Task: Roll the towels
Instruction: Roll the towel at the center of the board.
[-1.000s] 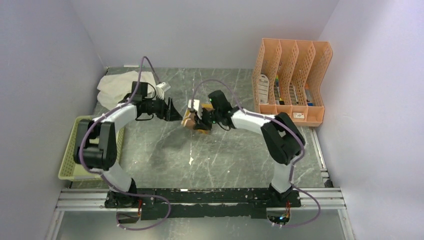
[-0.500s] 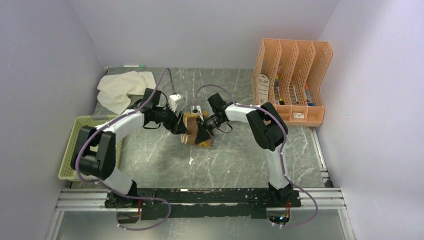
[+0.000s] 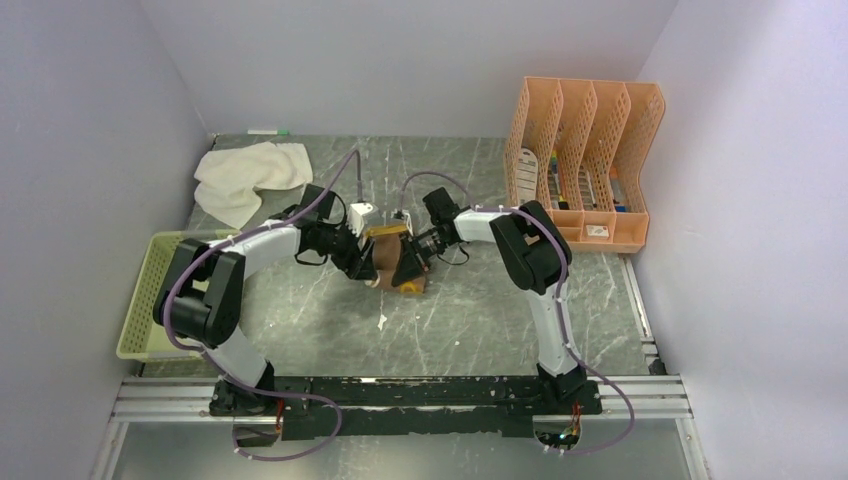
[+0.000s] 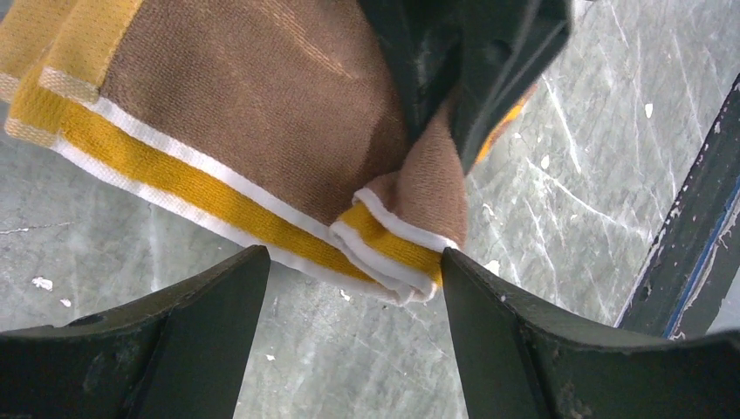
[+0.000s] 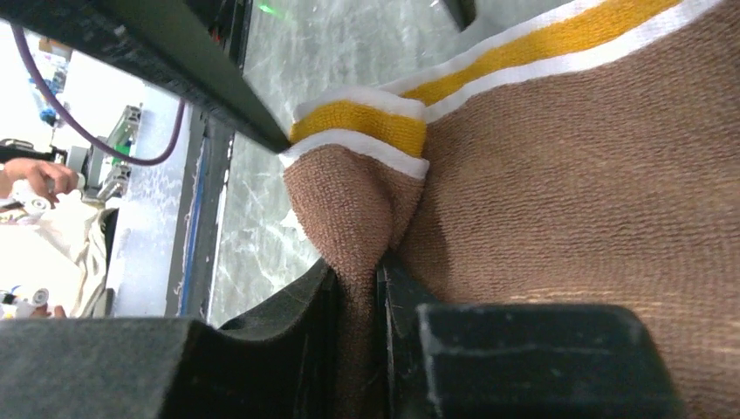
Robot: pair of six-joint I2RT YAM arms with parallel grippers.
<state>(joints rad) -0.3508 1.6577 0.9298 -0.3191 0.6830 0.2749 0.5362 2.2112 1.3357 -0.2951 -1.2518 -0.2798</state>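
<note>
Right gripper (image 5: 377, 279) pinching fold of brown towel (image 4: 244, 113). Left gripper (image 4: 353, 262) spread wide, jaws either side of striped corner. Since a second ago, left gripper moved a little lower at brown towel. Brown towel bunched at table (image 3: 470, 320) centre, long axis roughly near-to-far.

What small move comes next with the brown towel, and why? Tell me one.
Probably close the left end effector on the striped corner of the brown towel. Its fingers stand open either side of that corner, and the right end effector pinches a fold beside it, so a second grip may steady the cloth.
</note>
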